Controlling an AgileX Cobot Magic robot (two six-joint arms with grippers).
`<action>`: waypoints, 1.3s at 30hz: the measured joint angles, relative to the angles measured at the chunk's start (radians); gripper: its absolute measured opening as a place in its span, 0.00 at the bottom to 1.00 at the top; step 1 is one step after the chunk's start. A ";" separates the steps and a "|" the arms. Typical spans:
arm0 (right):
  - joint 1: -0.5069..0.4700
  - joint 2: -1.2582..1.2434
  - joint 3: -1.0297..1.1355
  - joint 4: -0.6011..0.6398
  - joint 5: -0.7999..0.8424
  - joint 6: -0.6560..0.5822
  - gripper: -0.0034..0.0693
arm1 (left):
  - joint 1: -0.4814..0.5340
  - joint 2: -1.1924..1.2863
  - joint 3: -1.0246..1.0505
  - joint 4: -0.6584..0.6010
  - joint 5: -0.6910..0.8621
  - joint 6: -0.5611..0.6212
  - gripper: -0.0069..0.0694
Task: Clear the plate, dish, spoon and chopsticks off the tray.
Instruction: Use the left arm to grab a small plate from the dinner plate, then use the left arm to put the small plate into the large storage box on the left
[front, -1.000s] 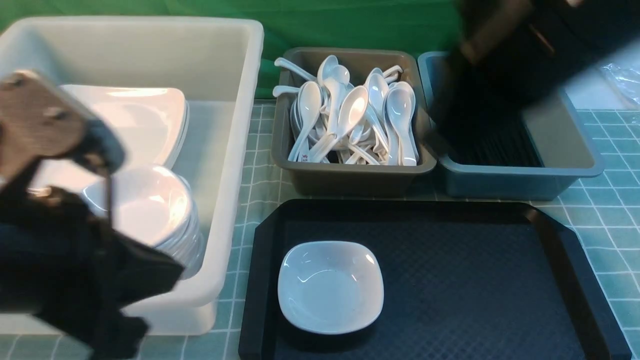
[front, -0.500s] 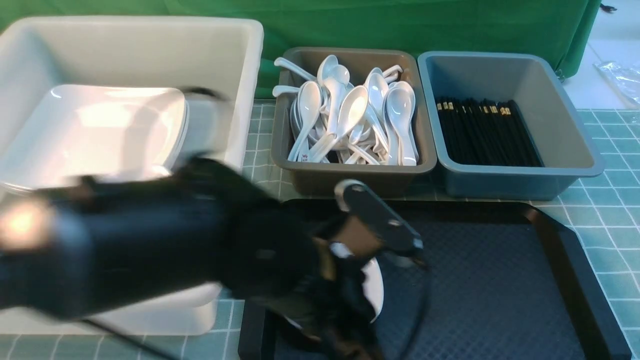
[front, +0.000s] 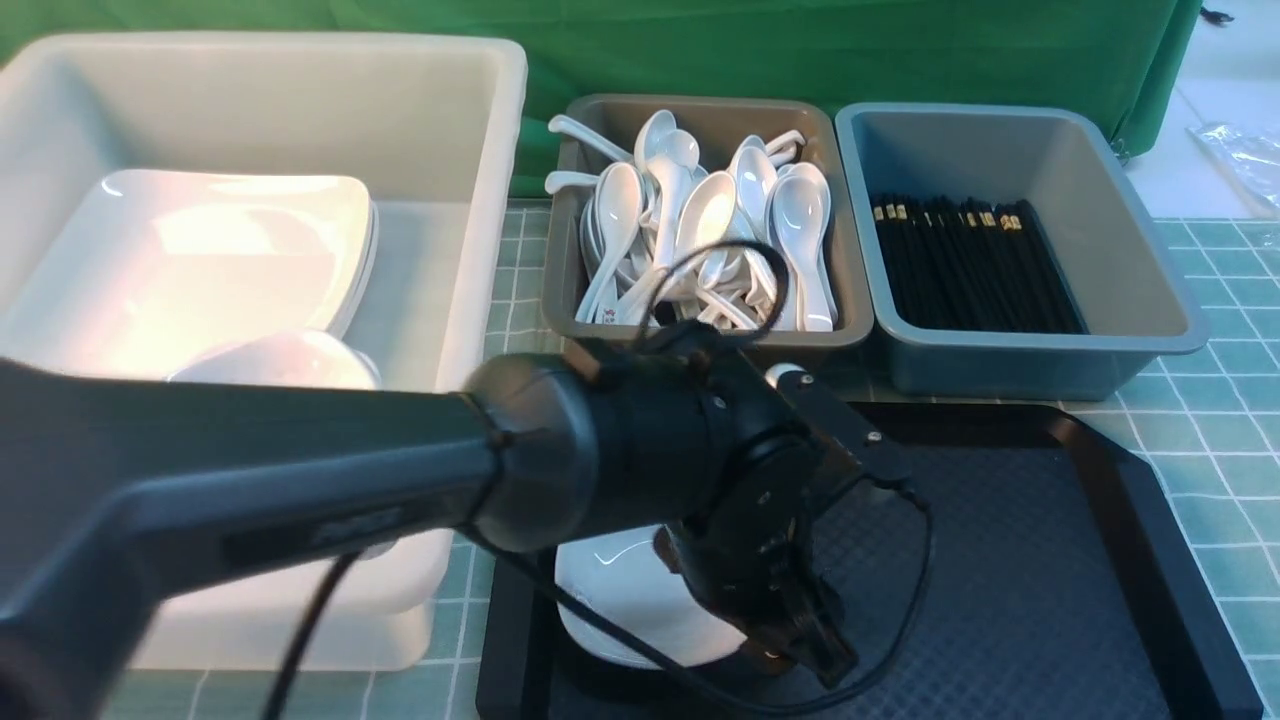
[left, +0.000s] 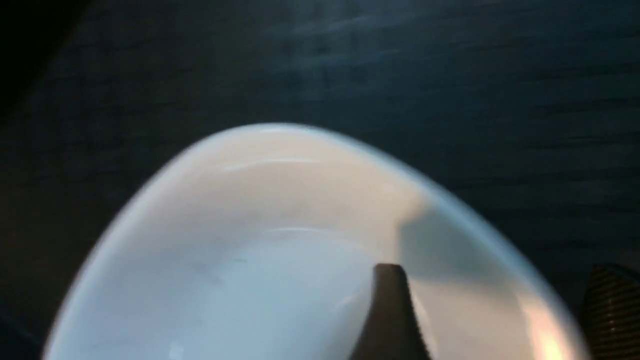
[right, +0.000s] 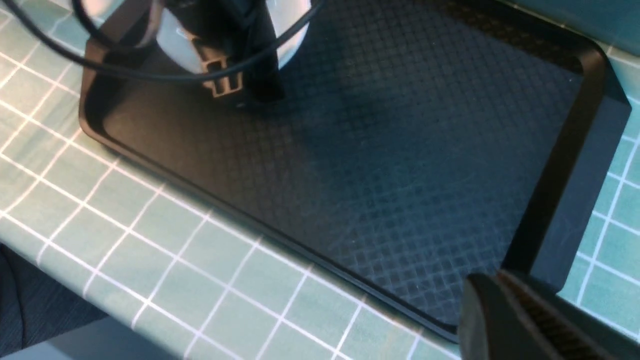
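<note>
Left end effector (front: 805, 650): mine, jaws apart, one finger inside the dish (front: 620, 590), the other outside its rim.
Right end effector (right: 492, 300): mine, jaws together, over the tray's (front: 1010, 560) edge.
Dish: on the tray's left side.

Front view bright, overhead glare on plate (front: 200, 240). Left wrist view dim, dish (left: 240, 250) motion-blurred. Right wrist view evenly lit, tray (right: 400, 165) dark.

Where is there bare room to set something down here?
The tray floor right of the dish, out to its right rim, is bare. So is the floor of the white bin beside the plates. Crowded: the spoon bin, and around the dish under the left gripper.
</note>
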 joint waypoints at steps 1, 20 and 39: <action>0.000 0.000 0.000 0.000 0.000 0.000 0.10 | 0.001 0.006 0.000 0.010 0.000 -0.006 0.72; 0.000 0.000 0.001 0.000 -0.012 0.000 0.14 | -0.105 -0.209 -0.010 -0.112 0.106 0.071 0.13; 0.000 0.000 0.001 0.000 -0.170 0.000 0.14 | 0.082 -0.790 0.221 0.298 0.374 0.088 0.12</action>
